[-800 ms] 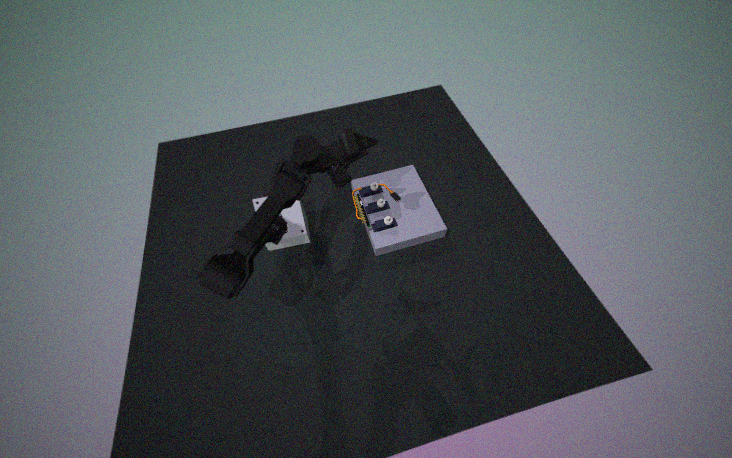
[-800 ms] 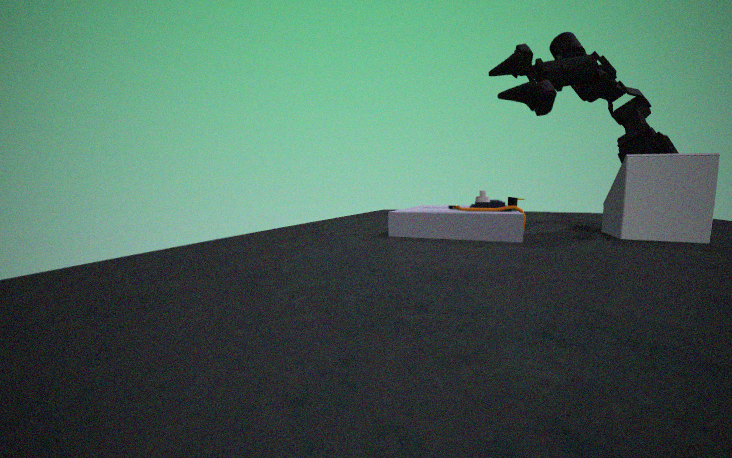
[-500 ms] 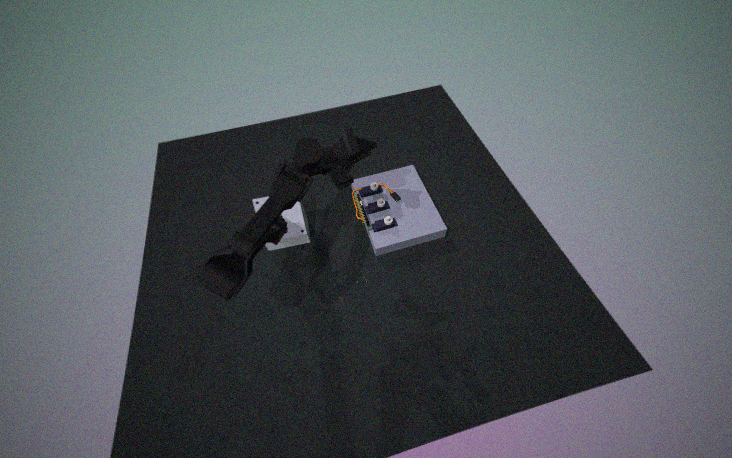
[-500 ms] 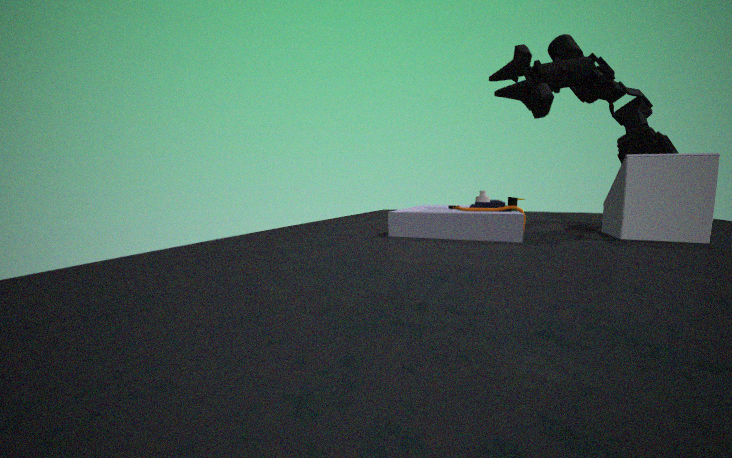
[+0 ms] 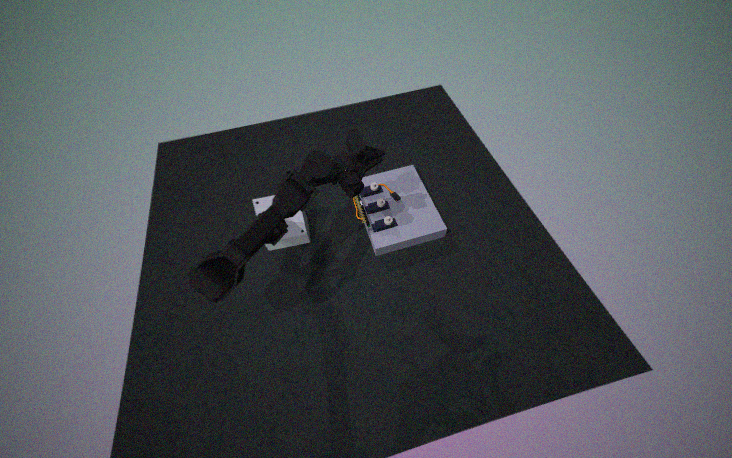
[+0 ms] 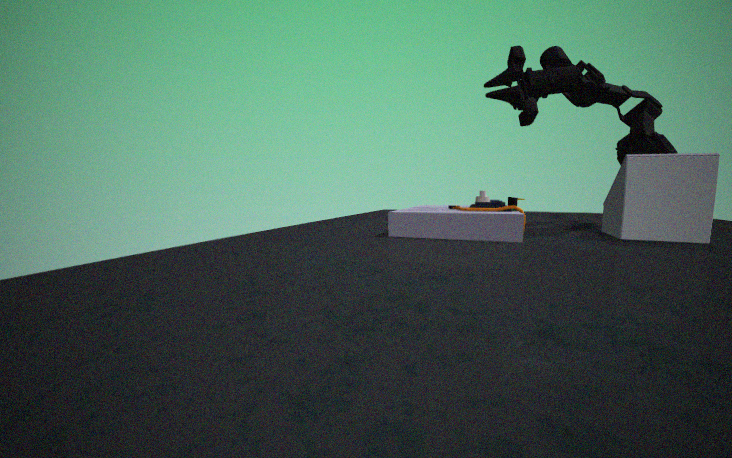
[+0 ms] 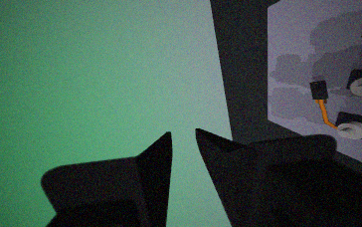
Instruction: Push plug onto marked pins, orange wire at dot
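Note:
A pale holder [image 5: 418, 231] [image 6: 453, 224] [image 7: 293, 30] carries three dark servo motors with white hubs. The small black plug [image 5: 396, 196] [image 6: 452, 207] [image 7: 318, 90] lies on the holder's top, with its orange lead [image 5: 385, 187] [image 7: 323, 111] running back past a servo [image 5: 371, 190]. The lead also loops along the pin-row edge. The pin row [image 5: 361, 209] is tiny; the coloured band and dot cannot be made out. My gripper [image 6: 485, 90] [image 7: 183, 134] is partly open and empty, high above the holder, with its fingers pointing roughly level and away from the base.
A white block [image 5: 288, 244] [image 6: 669, 199] stands under the arm's base, apart from the holder. The dark table top [image 5: 431, 313] [image 6: 323, 324] extends around both. In the wrist view, the table edge runs left of the holder.

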Robot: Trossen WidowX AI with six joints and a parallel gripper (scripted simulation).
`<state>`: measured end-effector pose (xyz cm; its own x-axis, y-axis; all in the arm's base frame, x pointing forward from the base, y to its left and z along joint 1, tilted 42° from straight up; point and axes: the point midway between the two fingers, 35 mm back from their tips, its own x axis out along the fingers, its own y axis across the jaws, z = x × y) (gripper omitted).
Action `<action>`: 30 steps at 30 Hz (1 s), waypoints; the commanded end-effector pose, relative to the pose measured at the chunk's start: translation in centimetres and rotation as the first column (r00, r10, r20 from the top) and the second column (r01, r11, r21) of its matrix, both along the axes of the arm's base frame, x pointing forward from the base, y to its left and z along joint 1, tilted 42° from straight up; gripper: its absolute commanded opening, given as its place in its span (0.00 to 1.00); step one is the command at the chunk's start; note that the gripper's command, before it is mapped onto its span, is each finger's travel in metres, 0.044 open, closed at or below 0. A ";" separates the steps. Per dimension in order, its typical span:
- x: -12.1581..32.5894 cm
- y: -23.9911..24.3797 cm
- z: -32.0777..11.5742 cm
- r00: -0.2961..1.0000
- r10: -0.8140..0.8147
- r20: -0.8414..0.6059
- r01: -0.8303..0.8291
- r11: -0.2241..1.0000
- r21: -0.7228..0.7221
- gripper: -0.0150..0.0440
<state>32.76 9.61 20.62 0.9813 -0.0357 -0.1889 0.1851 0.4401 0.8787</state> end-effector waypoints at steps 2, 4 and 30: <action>0.4 -0.9 1.6 0.999 0.031 0.022 -0.028 0.994 -0.104 0.45; 0.5 -1.3 2.1 0.999 0.040 0.028 -0.036 0.989 -0.146 0.45; 0.3 -6.8 8.4 0.985 0.146 0.092 -0.048 0.742 -0.669 0.45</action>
<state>33.20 3.39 27.81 0.9986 -0.0128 -0.0510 0.0341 0.8969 0.4410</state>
